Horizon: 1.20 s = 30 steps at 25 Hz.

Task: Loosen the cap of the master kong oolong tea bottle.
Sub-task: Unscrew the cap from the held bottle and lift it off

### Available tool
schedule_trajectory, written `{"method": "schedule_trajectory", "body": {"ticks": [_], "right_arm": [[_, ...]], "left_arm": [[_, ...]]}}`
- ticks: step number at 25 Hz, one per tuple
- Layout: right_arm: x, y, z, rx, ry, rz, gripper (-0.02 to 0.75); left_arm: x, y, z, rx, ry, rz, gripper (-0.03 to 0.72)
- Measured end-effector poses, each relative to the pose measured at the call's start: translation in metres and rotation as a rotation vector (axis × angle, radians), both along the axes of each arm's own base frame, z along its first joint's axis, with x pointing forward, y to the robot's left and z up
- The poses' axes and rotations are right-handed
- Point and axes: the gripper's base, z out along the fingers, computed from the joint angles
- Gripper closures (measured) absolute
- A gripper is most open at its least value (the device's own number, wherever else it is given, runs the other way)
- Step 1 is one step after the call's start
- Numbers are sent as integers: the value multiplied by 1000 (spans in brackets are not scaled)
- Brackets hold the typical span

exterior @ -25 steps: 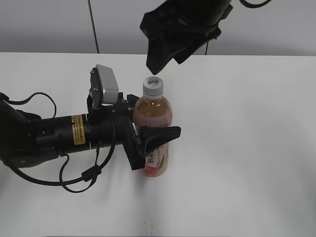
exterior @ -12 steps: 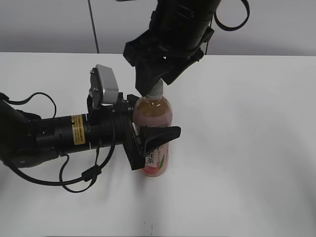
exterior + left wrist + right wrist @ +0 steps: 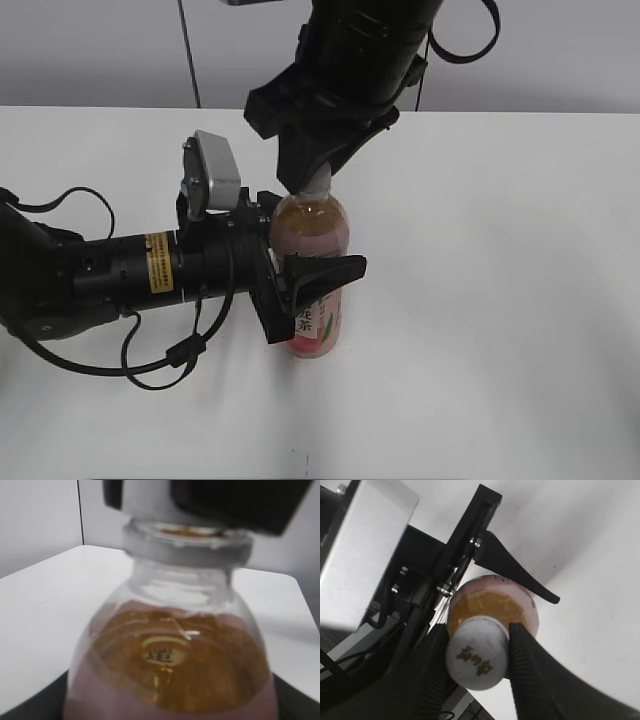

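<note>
- The right gripper (image 3: 477,660) has its two dark fingers set on opposite sides of the cap (image 3: 476,654), one at the cap's 9 o'clock and one at its 3 o'clock in the right wrist view; they sit narrow, pressed against its ribbed side, holding it.
- The left gripper (image 3: 305,285) comes in from 9 o'clock in the exterior view and is clamped round the body of the master kong oolong tea bottle (image 3: 312,262), its jaws on either side of the label.
- The bottle stands upright on the white table (image 3: 500,300), a little to the 9 o'clock side of the table's middle, with the right arm above it at 12 o'clock.
- In the left wrist view the neck ring and amber tea fill the picture, with the cap at 12 o'clock, partly hidden by the dark finger.
- Progress, as I judge it: both holds are in place, so reaching and gripping look done. The cap sits on the neck, level, with no visible gap, so I cannot tell whether any turning has begun. What remains is the twist itself, with the body held fast.
</note>
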Motion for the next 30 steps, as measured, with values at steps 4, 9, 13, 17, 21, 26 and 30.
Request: {"method": "schedule_trajectory", "body": {"ticks": [4, 9, 13, 17, 21, 26, 30], "right_arm": [[0, 0, 0, -5, -23, 59, 455], [0, 0, 0, -13, -65, 173, 455], [0, 0, 0, -26, -119, 315, 456], [0, 0, 0, -43, -194, 514, 457], [0, 0, 0, -60, -279, 738, 457], [-1, 0, 0, -78, -367, 976, 457], [-1, 1, 0, -84, -430, 1147, 457]], "left_arm": [[0, 0, 0, 0, 0, 1, 237], [0, 0, 0, 0, 0, 0, 237], [0, 0, 0, 1, -1, -1, 237], [0, 0, 0, 1, -2, -3, 237], [0, 0, 0, 1, -2, -3, 237], [0, 0, 0, 2, -4, -5, 237], [0, 0, 0, 2, -5, -6, 237]]}}
